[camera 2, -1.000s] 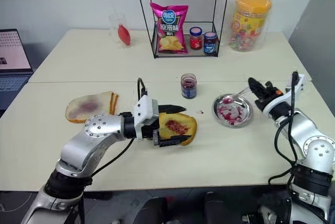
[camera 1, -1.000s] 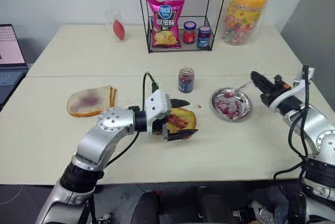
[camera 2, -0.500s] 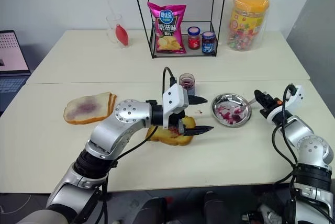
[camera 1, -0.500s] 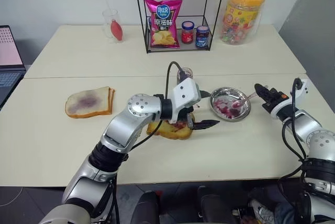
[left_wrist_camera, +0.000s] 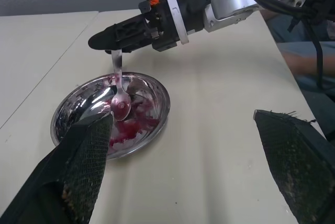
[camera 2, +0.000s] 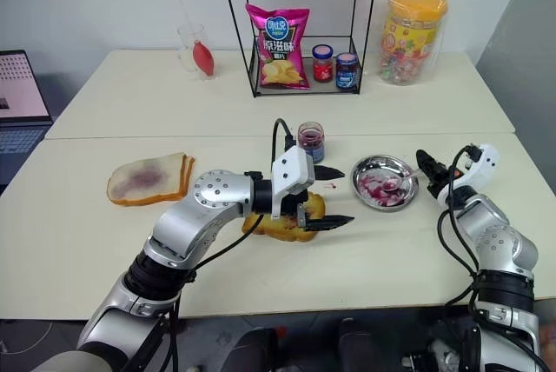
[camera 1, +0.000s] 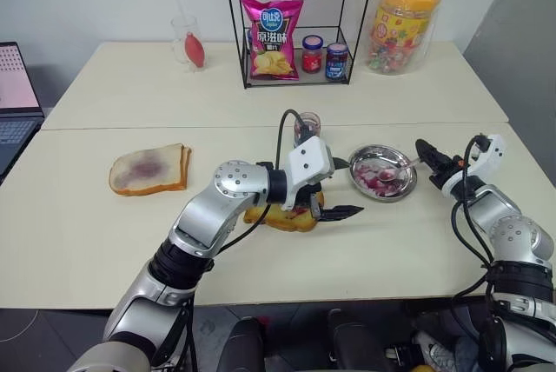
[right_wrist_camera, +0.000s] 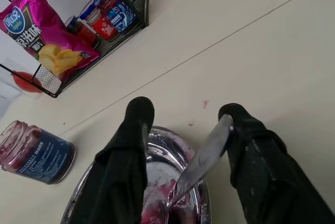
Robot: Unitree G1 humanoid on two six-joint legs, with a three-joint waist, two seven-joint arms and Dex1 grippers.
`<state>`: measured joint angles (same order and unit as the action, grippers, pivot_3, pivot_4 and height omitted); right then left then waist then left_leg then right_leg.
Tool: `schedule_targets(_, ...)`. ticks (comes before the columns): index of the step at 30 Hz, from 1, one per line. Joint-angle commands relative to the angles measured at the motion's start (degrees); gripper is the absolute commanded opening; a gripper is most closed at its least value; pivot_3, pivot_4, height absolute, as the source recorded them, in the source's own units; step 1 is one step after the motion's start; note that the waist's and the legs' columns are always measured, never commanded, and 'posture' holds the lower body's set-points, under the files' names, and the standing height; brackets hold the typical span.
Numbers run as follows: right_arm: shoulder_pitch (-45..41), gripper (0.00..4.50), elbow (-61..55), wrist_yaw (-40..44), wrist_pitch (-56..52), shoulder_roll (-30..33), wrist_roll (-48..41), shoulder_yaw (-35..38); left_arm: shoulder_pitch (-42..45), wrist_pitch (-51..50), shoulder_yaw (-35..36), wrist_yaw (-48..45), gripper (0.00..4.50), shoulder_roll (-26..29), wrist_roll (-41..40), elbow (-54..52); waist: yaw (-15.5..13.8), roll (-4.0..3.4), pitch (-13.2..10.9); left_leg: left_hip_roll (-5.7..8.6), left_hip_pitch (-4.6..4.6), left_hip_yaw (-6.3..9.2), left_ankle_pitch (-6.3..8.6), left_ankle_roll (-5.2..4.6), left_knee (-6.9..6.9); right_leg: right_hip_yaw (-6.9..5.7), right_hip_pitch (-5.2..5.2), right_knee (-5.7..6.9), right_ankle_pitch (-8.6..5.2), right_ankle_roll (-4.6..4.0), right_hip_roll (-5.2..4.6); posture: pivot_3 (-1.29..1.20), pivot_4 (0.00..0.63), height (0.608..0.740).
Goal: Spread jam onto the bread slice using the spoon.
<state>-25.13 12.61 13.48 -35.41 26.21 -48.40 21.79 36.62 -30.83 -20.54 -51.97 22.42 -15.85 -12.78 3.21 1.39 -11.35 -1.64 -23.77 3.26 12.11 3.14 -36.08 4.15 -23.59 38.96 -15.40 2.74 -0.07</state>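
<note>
Right tool (right_wrist_camera: 183, 114) spread, spoon (right_wrist_camera: 201, 161) leaning on one finger, bowl down in the dish (left_wrist_camera: 152, 90); left tool (camera 1: 337, 188) spread wide, half hiding the bread slice (camera 1: 280, 216) beneath.

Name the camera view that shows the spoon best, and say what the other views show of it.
The left wrist view: the spoon shows whole, its bowl in the steel dish, its handle up at the right pincer. The right wrist view shows the handle leaning on one finger, the bowl cut off at the picture's edge. The eye views show it small, in the dish.
</note>
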Motion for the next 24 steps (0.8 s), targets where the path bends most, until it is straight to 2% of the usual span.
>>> schedule_targets(1, 0.1, 2.80, -2.6, 1.7, 1.1, 1.0, 2.1, 0.7, -0.3, 0.5, 0.6, -0.6, 4.50, 0.0, -0.8, -2.3, 0.0, 0.00, 0.0, 0.00, 0.00, 0.00, 0.00, 0.00, 0.00, 0.00, 0.00, 0.00, 0.00, 0.00, 0.00, 0.00, 0.150, 0.740)
schedule_targets(8, 0.2, 2.80, -3.2, 1.2, 6.1, 0.9, 7.4, 1.8, -1.2, 1.1, 2.9, -0.5, 4.50, 0.9, -1.3, -2.4, 0.0, 0.00, 0.0, 0.00, 0.01, 0.00, 0.00, 0.00, 0.00, 0.01, 0.00, 0.00, 0.00, 0.00, 0.00, 0.00, 0.150, 0.740)
schedule_targets(14, 1.1, 2.80, -6.9, 2.2, 8.3, 1.3, 8.8, 3.1, -3.0, 0.1, 7.3, -0.2, 4.50, 4.0, -2.5, -4.7, 0.0, -0.01, 0.0, -0.01, 0.03, 0.00, 0.00, 0.00, 0.01, 0.00, 0.00, 0.02, 0.00, 0.00, 0.00, 0.00, 0.150, 0.740)
schedule_targets(17, 5.1, 2.80, -15.6, 3.0, 7.3, 2.1, 6.2, 6.1, -7.8, 0.3, 14.7, 1.5, 4.50, 10.4, -1.6, -6.5, 0.1, -0.04, 0.0, -0.01, 0.02, 0.01, 0.00, 0.00, 0.01, -0.01, 0.00, 0.01, 0.00, 0.00, -0.01, 0.00, 0.150, 0.740)
schedule_targets(19, 8.8, 2.80, -22.4, 6.2, 5.0, 4.4, 4.7, 5.4, -12.0, -0.8, 20.3, 2.9, 4.50, 13.8, -2.2, -7.8, 0.1, -0.07, 0.0, -0.04, 0.05, 0.04, 0.00, 0.00, 0.07, -0.01, -0.01, 0.03, -0.03, -0.05, 0.01, 0.00, 0.150, 0.740)
schedule_targets(24, 18.1, 2.80, -33.9, 15.3, 1.2, 10.6, 2.5, 2.8, -23.1, 0.1, 27.9, 0.5, 4.50, 22.1, -2.4, -10.6, 0.0, -0.05, 0.0, -0.02, 0.07, 0.05, 0.00, 0.00, 0.01, -0.04, 0.07, -0.01, -0.05, -0.06, -0.03, 0.00, 0.150, 0.740)
